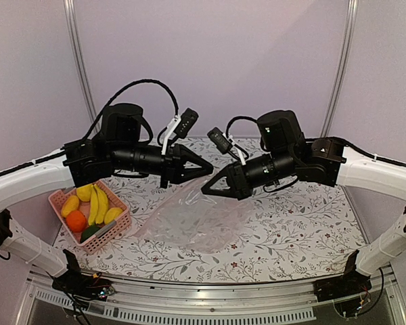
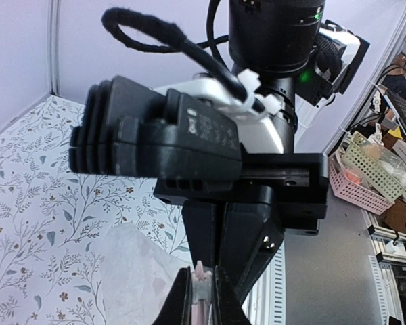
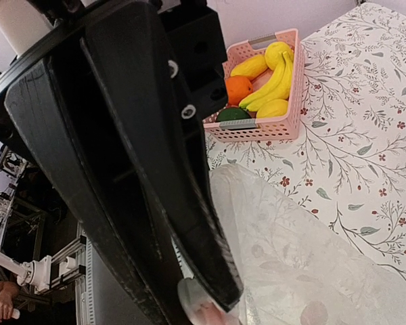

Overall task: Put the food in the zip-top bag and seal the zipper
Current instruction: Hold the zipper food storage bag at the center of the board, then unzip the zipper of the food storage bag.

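The left pincer and right pincer meet tip to tip at frame centre. I read both as clenched on the lifted edge of the zip-top bag, which drapes onto the table. The food lies in the pink basket, lower left.

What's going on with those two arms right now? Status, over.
Left gripper, right gripper: both shut on zip-top bag edge. Food all in pink basket, none bagged. Nothing blocking.
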